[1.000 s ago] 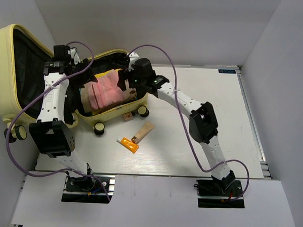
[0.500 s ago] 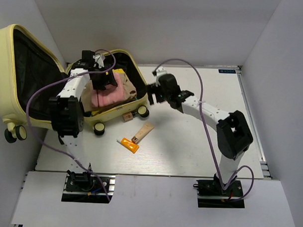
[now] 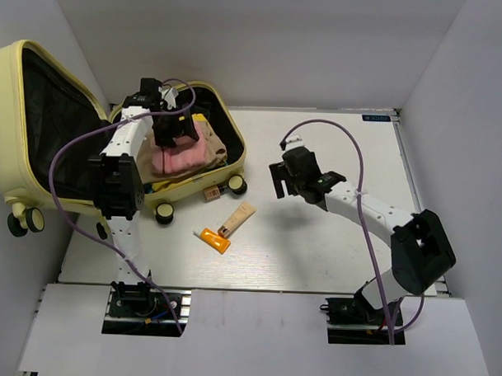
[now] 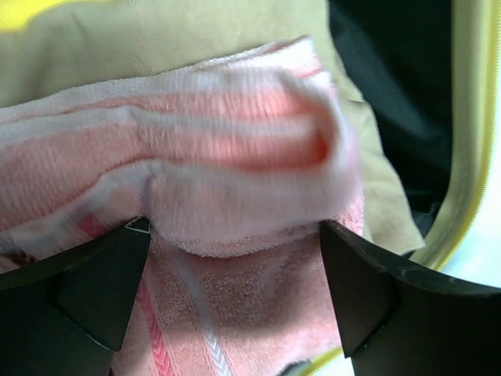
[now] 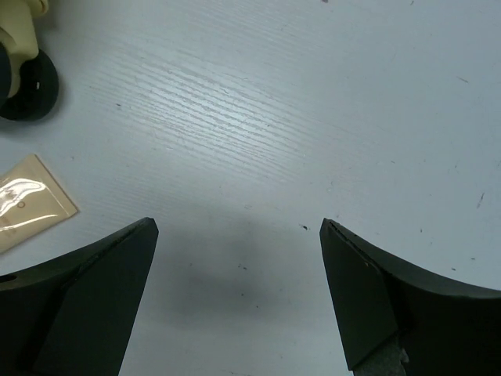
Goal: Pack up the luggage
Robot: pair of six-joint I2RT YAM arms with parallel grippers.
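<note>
At the far left of the table (image 3: 332, 240) the luggage (image 3: 47, 123) lies open, a pink towel (image 4: 235, 141) inside. The left gripper (image 4: 235, 227) hangs over the towel, jaws wide apart; the right gripper (image 5: 239, 223), jaws likewise apart, hovers above the table

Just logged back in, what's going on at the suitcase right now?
The luggage lies open at the left of the table, with a pink towel and a beige garment inside. The left end effector is open over the towel, gripping nothing. The right end effector is open above bare tabletop. An orange tube, a beige tube and a small brown item lie outside, not yet packed.
</note>
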